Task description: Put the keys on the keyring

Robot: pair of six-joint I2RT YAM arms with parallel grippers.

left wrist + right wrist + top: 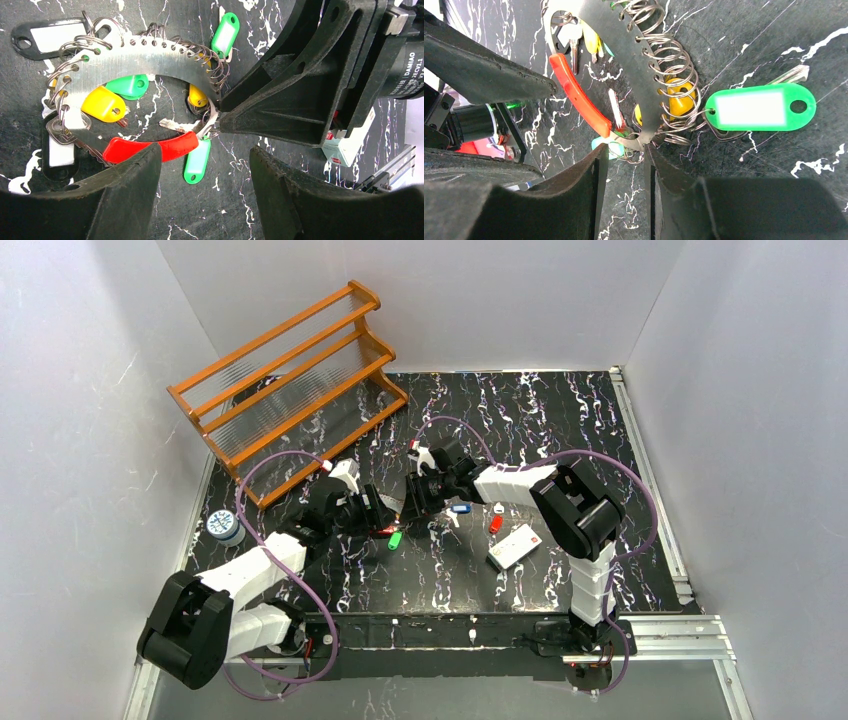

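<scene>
Where the two arms meet at the middle of the black marbled table (560,420), the keyring (165,65) lies flat. It is a stiff band of brushed steel bent into a loop, punched with holes, threaded with springy wire rings (210,65) and partly covered by a smooth red sleeve (160,146). It looks light, rigid and slippery, best pinched by its thin edge near the joint. The keys (102,102) lie inside and outside it, with glossy yellow and green plastic heads — small and easily flicked away. The right gripper (625,150) is closing on the band's end, while the left gripper (205,155) hovers with jaws apart, gripping nothing.
</scene>
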